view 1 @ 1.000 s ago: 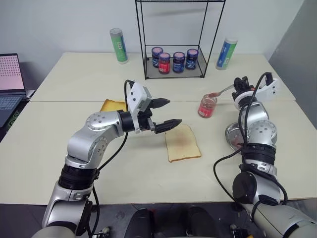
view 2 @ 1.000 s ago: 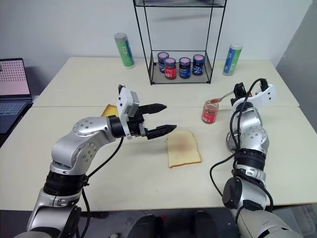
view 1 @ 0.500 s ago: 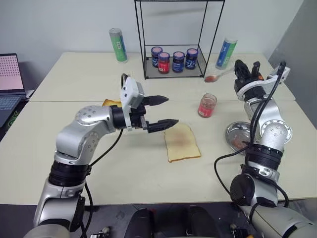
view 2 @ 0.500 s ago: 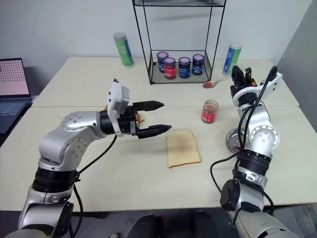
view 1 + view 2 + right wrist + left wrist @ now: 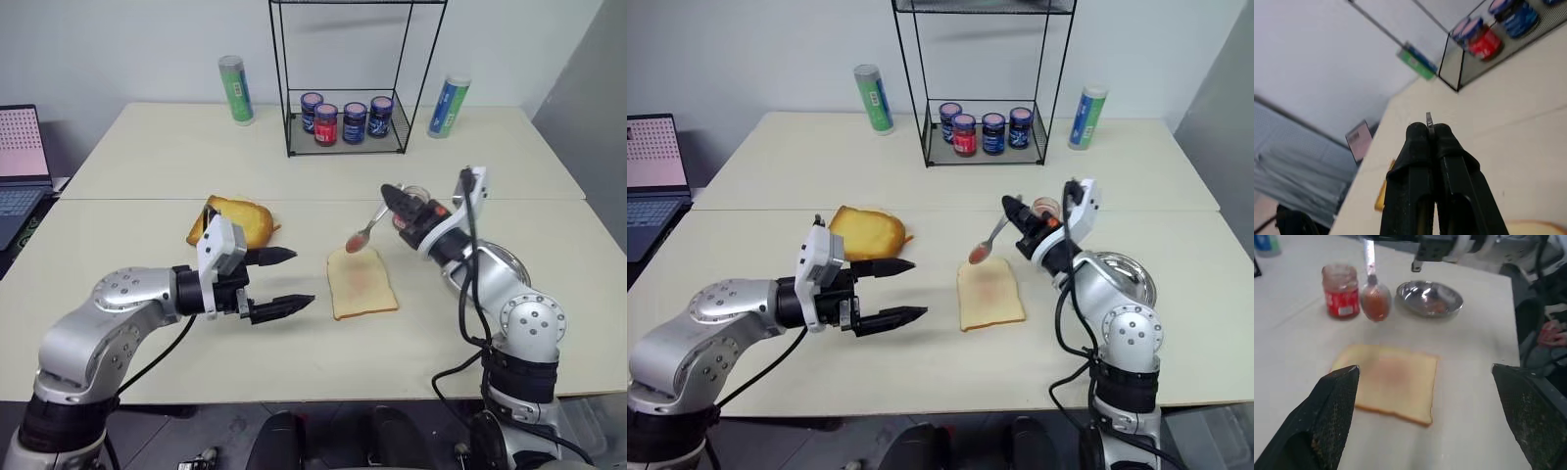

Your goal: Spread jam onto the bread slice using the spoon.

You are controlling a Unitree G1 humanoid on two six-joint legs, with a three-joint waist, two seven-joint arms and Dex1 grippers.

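- Right gripper [image 5: 392,194]: fingers [image 5: 1422,147] clamped tight on the handle of the spoon [image 5: 364,233]; the handle tip pokes out between them in the right wrist view.
- Spoon slants down and toward the robot's left from that grip. Its bowl carries a red blob of jam [image 5: 1375,302] and hangs just above the far edge of the bread slice [image 5: 361,283]; can't tell whether it touches.
- Left gripper [image 5: 280,281]: fingers [image 5: 1327,416] spread wide, nothing between them. It sits above the worktop [image 5: 294,362], on the robot's left of the bread slice, apart from it and pointing toward it.
- Bread slice lies flat on the worktop between the two arms, pale with a faint pink smear in the middle.
- Jam jar [image 5: 1341,290]: small clear glass, red inside, upright on the worktop beyond the bread; partly hidden behind the right gripper in the head views.
- Steel dish [image 5: 1122,272] sits on the robot's right of the bread, just beside the right arm, with a reddish trace inside.
- Toasted slice [image 5: 235,221] lies on the worktop beyond the left gripper.
- Wire rack [image 5: 348,117] at the back holds three dark blue jars [image 5: 345,117] and a red one.
- A green tube [image 5: 234,90] stands left of the rack, a blue-green tube [image 5: 448,105] right of it.
- Laptop [image 5: 20,157] at the far left edge.
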